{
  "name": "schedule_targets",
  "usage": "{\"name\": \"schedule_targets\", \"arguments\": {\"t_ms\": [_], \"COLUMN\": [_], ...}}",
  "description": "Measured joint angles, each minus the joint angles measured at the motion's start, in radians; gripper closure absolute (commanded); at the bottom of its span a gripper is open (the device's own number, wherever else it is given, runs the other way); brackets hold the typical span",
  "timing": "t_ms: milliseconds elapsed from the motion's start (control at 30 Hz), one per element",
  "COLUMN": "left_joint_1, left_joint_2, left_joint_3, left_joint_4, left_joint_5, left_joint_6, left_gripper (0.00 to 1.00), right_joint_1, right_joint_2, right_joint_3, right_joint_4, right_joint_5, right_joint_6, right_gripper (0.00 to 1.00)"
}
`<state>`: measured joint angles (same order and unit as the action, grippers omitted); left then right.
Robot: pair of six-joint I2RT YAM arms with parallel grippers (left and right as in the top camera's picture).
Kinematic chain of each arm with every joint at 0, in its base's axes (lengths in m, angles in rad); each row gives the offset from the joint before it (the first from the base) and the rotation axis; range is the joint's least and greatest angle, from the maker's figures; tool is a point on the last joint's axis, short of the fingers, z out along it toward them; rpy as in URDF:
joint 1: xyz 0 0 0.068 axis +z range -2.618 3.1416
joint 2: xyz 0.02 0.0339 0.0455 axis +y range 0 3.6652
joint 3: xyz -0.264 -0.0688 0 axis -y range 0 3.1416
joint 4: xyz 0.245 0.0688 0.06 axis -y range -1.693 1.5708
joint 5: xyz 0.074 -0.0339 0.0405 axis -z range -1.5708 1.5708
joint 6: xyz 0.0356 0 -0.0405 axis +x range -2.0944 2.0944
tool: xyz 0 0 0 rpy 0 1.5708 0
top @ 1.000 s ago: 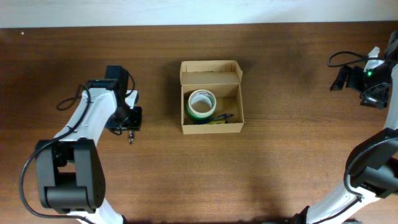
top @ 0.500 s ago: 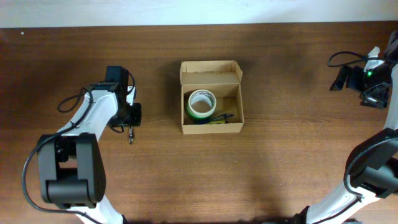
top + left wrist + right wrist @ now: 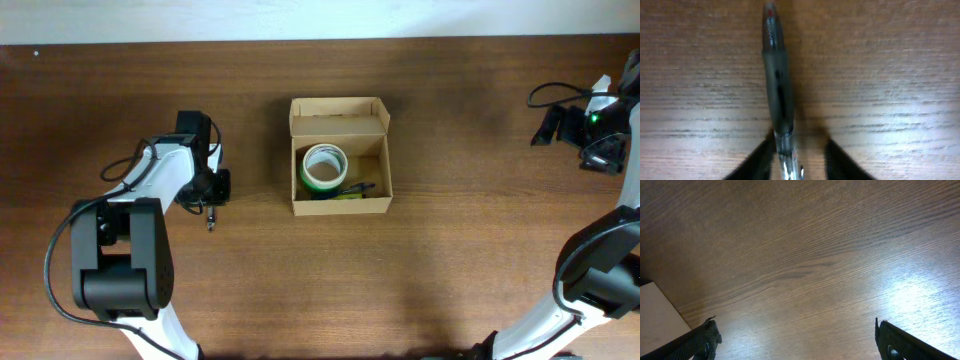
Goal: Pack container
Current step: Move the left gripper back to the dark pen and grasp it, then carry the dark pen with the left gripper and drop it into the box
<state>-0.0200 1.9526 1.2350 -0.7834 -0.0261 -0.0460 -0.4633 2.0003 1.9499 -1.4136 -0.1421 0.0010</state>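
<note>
tan cardboard container [image 3: 338, 125] sits mid-table with its flap lid folded back. inside it are a green-and-white tape roll [image 3: 323, 165] and some dark, yellow-green bits along the front wall that are too small to name. a ballpoint pen [image 3: 777, 85] with a red tip lies on the wooden table [image 3: 450, 250], well to the left of the box.

the step in hand looks like picking up that pen. the left gripper [image 3: 800, 144] is low over it, its fingers [image 3: 760, 160] parted either side of the barrel. the gap is wider than the pen, so nothing is clamped yet. the next move probably calls for squeezing shut on the barrel, lifting clear and carrying it right, over the box opening. the pen sits nearer one finger and may roll as they close.

the right gripper [image 3: 795, 330] hangs far off to the right, spread wide and holding nothing.

no brand, label or writing can be read on the box, the tape or the pen.
</note>
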Motion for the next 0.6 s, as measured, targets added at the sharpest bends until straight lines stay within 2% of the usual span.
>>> {"name": "schedule_targets", "arguments": {"t_ms": [233, 367, 467, 600], "left_joint_1": [0.000, 0.000, 0.000, -0.006], "left_joint_2": [0.000, 0.017, 0.026, 0.026], "left_joint_3": [0.004, 0.079, 0.262, 0.671], "left_joint_4": [-0.005, -0.140, -0.294, -0.422], "left_joint_5": [0.000, 0.011, 0.034, 0.060], "left_joint_6": [0.005, 0.061, 0.140, 0.269], "left_gripper": [0.99, 0.98, 0.98, 0.98], "right_joint_1": [0.000, 0.000, 0.000, 0.000], "right_joint_2": [0.000, 0.000, 0.000, 0.000], "right_joint_3": [0.000, 0.000, 0.000, 0.000], "right_joint_4": [0.000, 0.000, 0.000, 0.000], "right_joint_5": [0.000, 0.000, 0.000, 0.000], "right_joint_6": [0.000, -0.001, 0.000, 0.000], "right_gripper": [0.01, 0.01, 0.01, 0.01]}}
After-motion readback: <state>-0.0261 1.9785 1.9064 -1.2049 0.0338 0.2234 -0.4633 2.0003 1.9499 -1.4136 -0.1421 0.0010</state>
